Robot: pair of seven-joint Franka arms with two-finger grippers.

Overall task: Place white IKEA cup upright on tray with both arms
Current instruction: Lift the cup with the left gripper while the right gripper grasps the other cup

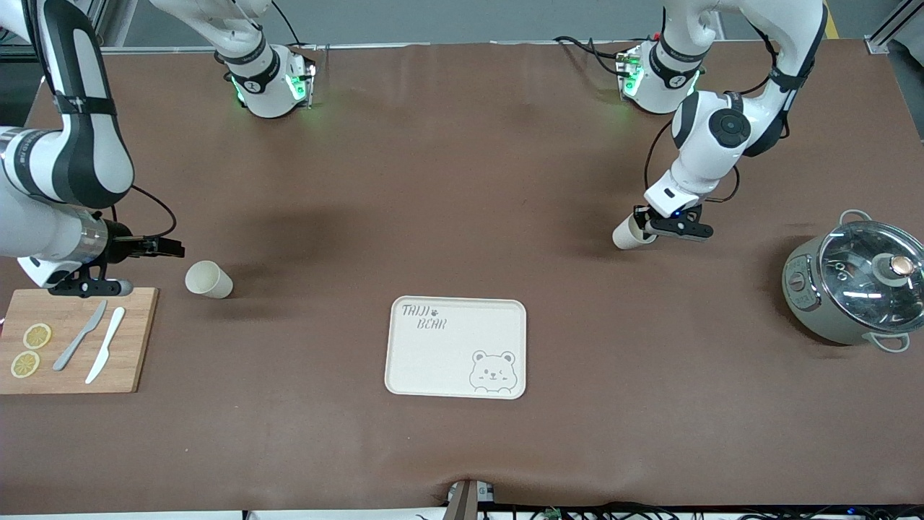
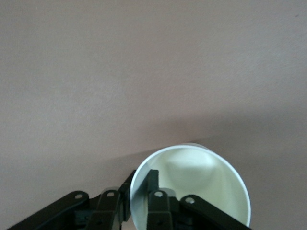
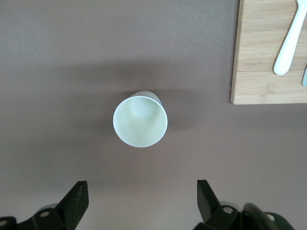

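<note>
A white cup [image 1: 208, 279] stands upright on the brown table toward the right arm's end. My right gripper [image 1: 172, 248] is open and empty just beside it. In the right wrist view the cup's mouth [image 3: 140, 120] faces the open gripper [image 3: 141, 191]. A second white cup [image 1: 629, 233] stands upright toward the left arm's end. My left gripper [image 1: 641, 224] is shut on its rim, with one finger inside the cup [image 2: 192, 187] and one outside [image 2: 139, 181]. The cream bear tray [image 1: 433, 361] lies empty, nearer the front camera than both cups.
A wooden cutting board [image 1: 123, 361] with two knives and two lemon slices lies at the right arm's end, also in the right wrist view [image 3: 259, 52]. A grey pot with a glass lid [image 1: 852, 285] stands at the left arm's end.
</note>
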